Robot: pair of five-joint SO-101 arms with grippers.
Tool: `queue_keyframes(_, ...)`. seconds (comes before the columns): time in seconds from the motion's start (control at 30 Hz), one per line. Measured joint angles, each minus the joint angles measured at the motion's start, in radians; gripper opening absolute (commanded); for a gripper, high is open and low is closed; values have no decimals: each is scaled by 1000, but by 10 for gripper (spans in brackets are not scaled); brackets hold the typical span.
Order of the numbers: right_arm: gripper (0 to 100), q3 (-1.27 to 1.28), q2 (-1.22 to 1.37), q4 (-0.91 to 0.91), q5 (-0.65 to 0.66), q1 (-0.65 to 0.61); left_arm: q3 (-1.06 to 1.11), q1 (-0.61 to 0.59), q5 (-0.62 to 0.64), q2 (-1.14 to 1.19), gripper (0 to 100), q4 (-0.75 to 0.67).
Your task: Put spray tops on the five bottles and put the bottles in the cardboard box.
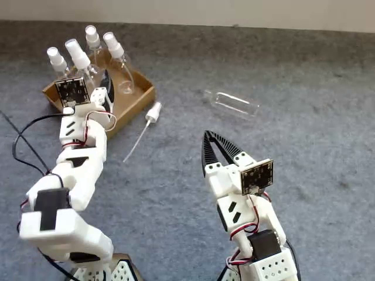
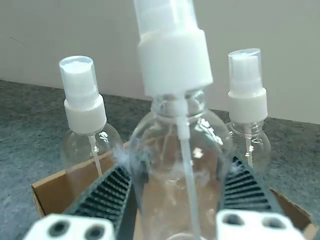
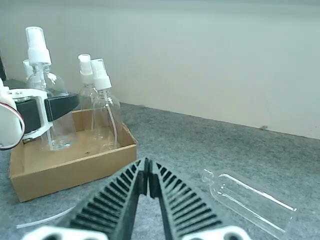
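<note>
Left gripper (image 2: 180, 169) closed on a capped bottle (image 2: 167, 145), ribbed black fingers (image 2: 107, 192) pressed to its clear sides just below the shoulder. Bottle upright inside the cardboard box (image 1: 136, 102), white spray top (image 2: 172, 55) fitted, thin dip tube down its middle.

Three more bottles (image 1: 123, 73) upright in the same box, each with a white top. Two of them just behind the held one in the left wrist view, one to each side.

Right gripper (image 3: 146, 172) fully closed, ribbed fingers tip to tip with nothing between them. Over the grey, felt-like table surface (image 1: 304, 64), well apart from the box.

Fifth bottle (image 1: 232, 103) uncapped, on its side on the table, beyond the right gripper. Loose spray top (image 1: 153, 113) flat on the table just beside the box, between the two arms, long dip tube stretched away from the box.

Upper part of the held bottle's spray head and its base cut off by the frame in the left wrist view. Left fingertips in the high view mostly hidden behind the wrist and the bottles. Hard to tell whether the held bottle's base is resting on the box floor or raised off it.

Print on the small circuit boards (image 1: 73, 89) on both wrists too small to read.
</note>
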Motion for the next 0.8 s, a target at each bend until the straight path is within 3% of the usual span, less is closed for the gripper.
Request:
queue_keyframes(0.2, 5, 0, 0, 3, 0, 0, -98, 0, -68, 153, 35, -54)
queue_keyframes(0.5, 5, 0, 0, 35, 0, -9, -144, 0, -81, 338, 35, -267)
queue_keyframes(0.8, 5, 0, 0, 37, 0, -17, -253, 0, -81, 470, 39, -279)
